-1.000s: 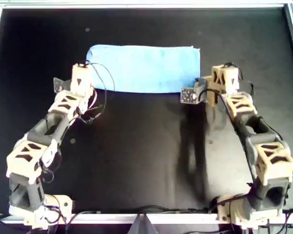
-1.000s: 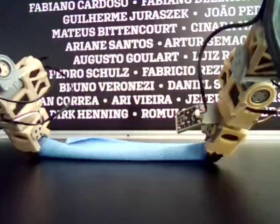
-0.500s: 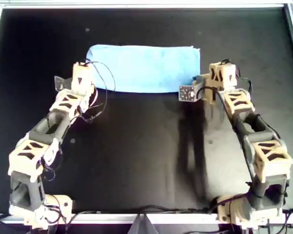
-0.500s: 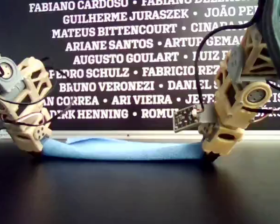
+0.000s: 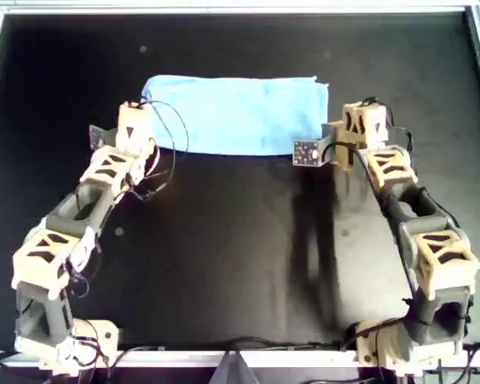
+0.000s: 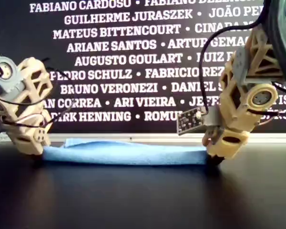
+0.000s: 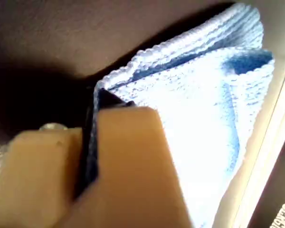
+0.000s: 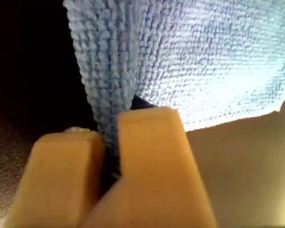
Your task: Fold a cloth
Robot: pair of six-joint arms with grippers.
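**Cloth folded to a strip, pinched at both ends**

Cloth [image 5: 240, 114] lies as a light blue, doubled-over strip on the black table [image 5: 240, 264], toward the table's far side in the overhead view, flat except for slight rumpling along its top edge in the exterior view.

The left gripper [image 7: 92, 137] sits at the cloth's left end as the overhead view shows it. Its jaws are pressed nearly together with a corner of the folded layers caught between them; the wrist view shows the ribbed fabric fanning out from the pinch, though the tan finger hides how deep the grip goes.

The right gripper [image 8: 111, 147] is at the cloth's opposite end, jaws closed on a bunched edge of fabric that stands up between the two fingers. The fingers themselves are in plain view.

In the exterior view both gripper bodies block the cloth's ends, so contact with the table there cannot be made out. Behind the cloth stands a dark board of white printed names [image 6: 128, 62], cut off at the frame edges.
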